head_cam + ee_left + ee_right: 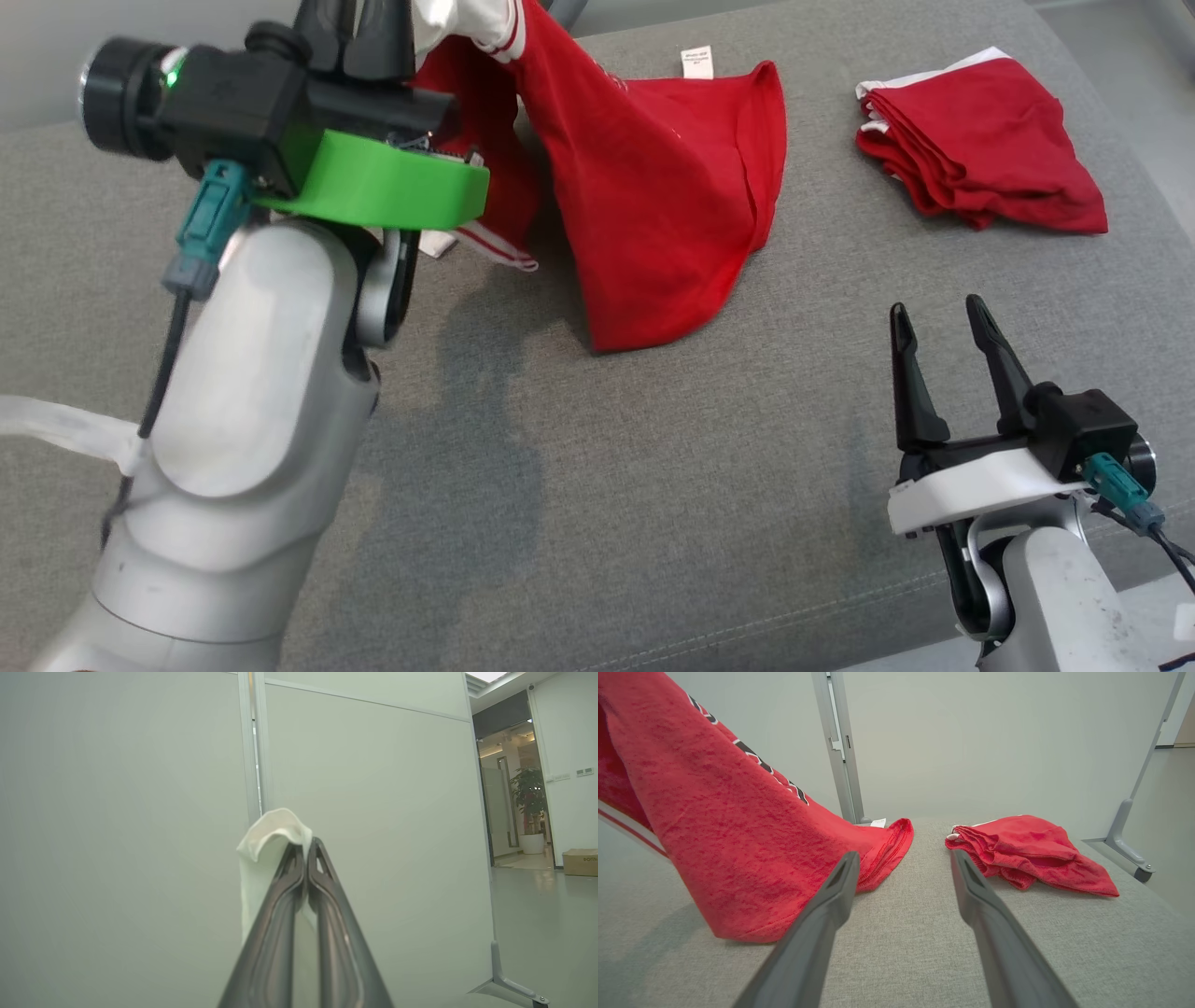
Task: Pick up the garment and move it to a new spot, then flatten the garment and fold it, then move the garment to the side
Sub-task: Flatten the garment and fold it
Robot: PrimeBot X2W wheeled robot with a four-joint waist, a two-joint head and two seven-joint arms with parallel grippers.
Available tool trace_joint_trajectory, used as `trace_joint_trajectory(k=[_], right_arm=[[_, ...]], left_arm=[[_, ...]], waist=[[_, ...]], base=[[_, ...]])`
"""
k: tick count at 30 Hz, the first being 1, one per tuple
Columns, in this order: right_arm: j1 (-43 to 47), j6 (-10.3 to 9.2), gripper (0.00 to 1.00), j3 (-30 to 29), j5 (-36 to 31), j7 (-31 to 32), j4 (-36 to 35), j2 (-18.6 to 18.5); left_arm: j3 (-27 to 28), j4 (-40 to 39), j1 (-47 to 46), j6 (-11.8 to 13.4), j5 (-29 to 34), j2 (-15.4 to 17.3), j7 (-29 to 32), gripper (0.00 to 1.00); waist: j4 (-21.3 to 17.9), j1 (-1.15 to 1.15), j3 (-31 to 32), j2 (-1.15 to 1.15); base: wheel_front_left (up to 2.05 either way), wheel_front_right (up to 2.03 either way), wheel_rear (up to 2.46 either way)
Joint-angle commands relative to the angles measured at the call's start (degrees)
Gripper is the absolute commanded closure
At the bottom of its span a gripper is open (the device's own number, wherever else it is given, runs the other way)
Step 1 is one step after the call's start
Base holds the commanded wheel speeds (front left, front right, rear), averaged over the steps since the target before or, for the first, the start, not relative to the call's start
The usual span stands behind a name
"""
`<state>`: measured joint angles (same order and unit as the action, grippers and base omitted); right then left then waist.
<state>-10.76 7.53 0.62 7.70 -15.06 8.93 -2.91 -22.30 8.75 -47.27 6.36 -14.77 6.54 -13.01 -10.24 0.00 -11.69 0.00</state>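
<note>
Garment (261,868) edge — white, partly behind left pincer (307,851)

Head cam: high, looking down on bench (653,523). Right wrist cam: low over bench, facing far edge; shares garment (653,205) and folded pile (980,149) with head. Left wrist cam: raised, faces partition wall (373,812).

Cardboard box (580,862), on floor: dark print cut off at frame edge, unreadable. White care tag (696,63) on red garment (653,187), near surface's far edge: print too small. Garment lettering (752,760): creased, illegible.
</note>
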Motion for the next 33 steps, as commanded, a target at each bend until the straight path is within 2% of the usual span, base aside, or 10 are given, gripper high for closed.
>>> trace_joint_trajectory(k=[1, 6, 11, 16, 21, 26, 31, 33], right_arm=[[0.8, -0.09, 0.00, 0.3, 0.7, -0.2, 0.3, 0.0], [1.1, -0.09, 0.00, 2.3, 2.9, -0.2, 1.6, 0.0], [0.0, -0.09, 0.00, 5.6, 5.0, -0.2, 3.1, 0.0], [-2.7, -0.08, 0.00, 9.9, 6.7, -0.2, 4.5, 0.0], [-4.5, -0.09, 0.00, 11.2, 6.7, -0.2, 6.4, 0.0], [-5.7, -0.08, 0.00, 12.4, 7.9, -0.2, 10.7, 0.0], [-7.0, -0.08, 0.00, 13.4, 8.7, -0.2, 12.9, 0.0], [-7.3, -0.08, 0.00, 13.6, 8.6, -0.2, 13.5, 0.0]], left_arm=[[-0.1, -0.7, -1.8, -0.3, 0.8, 0.9, 0.6, 1.00], [-1.7, -6.9, -6.5, -1.7, 2.7, 2.5, 5.1, 1.00], [-3.6, -13.0, -5.3, -2.5, 2.1, 3.1, 9.4, 1.00], [-5.1, -16.1, -4.4, -2.8, 2.3, 3.2, 10.6, 1.00], [-6.3, -20.1, -5.6, -3.3, 2.5, 3.1, 11.6, 1.00], [-4.9, -16.9, -1.6, -2.5, 0.9, 5.8, 14.6, 1.00], [-0.2, -11.2, 2.9, -0.1, 0.8, 10.5, 12.4, 1.00], [0.8, -10.6, 4.1, 0.4, 0.2, 10.8, 11.6, 1.00]], waist=[[-0.1, 0.00, 0.1, 0.00], [-0.3, 0.00, 0.4, 0.00], [0.2, 0.00, -0.1, 0.00], [1.1, 0.00, -0.4, 0.00], [2.5, 0.00, -0.3, 0.00], [4.0, 0.00, -0.1, 0.00], [5.2, 0.00, -0.7, 0.00], [5.4, 0.00, -0.9, 0.00]], base=[[0.00, 0.00, 0.00], [0.00, 0.00, 0.00], [0.00, 0.00, 0.00], [0.00, 0.00, 0.00], [0.00, 0.00, 0.00], [0.00, 0.00, 0.00], [0.00, 0.00, 0.00], [0.00, 0.00, 0.00]])
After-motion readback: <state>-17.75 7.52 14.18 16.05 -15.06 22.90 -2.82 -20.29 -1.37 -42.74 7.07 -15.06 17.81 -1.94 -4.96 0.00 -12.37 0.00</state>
